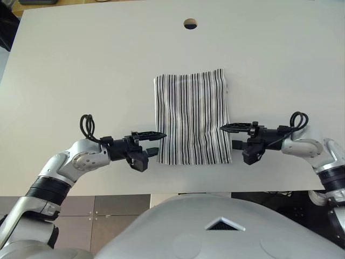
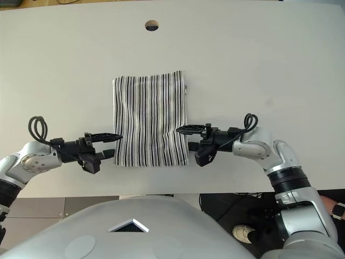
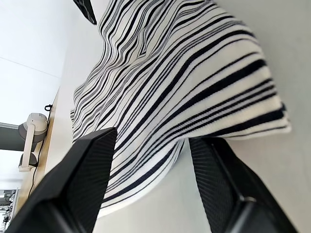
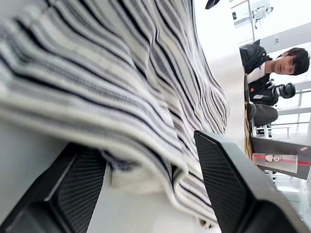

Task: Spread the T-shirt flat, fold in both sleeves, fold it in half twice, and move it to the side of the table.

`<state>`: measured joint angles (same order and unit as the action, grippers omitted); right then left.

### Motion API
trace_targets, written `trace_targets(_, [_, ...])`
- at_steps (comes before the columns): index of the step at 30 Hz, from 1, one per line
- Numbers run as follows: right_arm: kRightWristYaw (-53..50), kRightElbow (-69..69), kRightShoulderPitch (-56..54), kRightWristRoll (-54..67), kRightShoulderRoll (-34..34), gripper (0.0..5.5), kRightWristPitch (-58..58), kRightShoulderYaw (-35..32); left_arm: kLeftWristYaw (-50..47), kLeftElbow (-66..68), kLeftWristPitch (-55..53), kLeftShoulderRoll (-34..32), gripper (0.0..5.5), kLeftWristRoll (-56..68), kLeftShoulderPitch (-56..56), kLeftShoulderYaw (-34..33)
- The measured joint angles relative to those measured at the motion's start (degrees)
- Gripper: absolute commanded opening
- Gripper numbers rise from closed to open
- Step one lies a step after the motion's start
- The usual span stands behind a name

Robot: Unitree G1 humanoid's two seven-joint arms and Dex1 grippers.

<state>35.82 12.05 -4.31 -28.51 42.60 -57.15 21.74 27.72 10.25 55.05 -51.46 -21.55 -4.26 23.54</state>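
Note:
The T-shirt [image 1: 192, 116], white with dark stripes, lies folded into a tall rectangle in the middle of the white table [image 1: 81, 70]. My left gripper [image 1: 157, 143] is open at the shirt's near left corner, one finger over the cloth edge and one below it. In the left wrist view the striped edge [image 3: 184, 87] sits between the two black fingers [image 3: 92, 170]. My right gripper [image 1: 228, 136] is open at the near right edge of the shirt. In the right wrist view the thick folded hem [image 4: 97, 97] lies between its fingers [image 4: 228, 184].
A round cable hole [image 1: 190, 23] is in the table at the far middle. The table's front edge [image 1: 178, 191] runs just behind both grippers. Bare tabletop stretches to the left, right and far side of the shirt.

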Motion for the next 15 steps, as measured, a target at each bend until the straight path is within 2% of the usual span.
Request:
trace_targets(2, [-0.75,0.19,-0.57,-0.09,-0.26,3.18,0.03,1.21,0.42,-0.23,-0.06,0.61,2.42,0.03,0.09,0.24])
trace_targets(4, [-1.50,0.32,-1.06,-0.43,-0.60,2.88,0.09,2.10,0.74,-0.25,-0.08,0.96,2.16,0.01,0.07,0.38])
trace_targets(15, [-2.27,1.66,-1.81,-1.64,-0.33,0.49,1.19,4.52,2.41,-0.75,-0.39,1.14,0.29,-0.15,0.55,0.28])
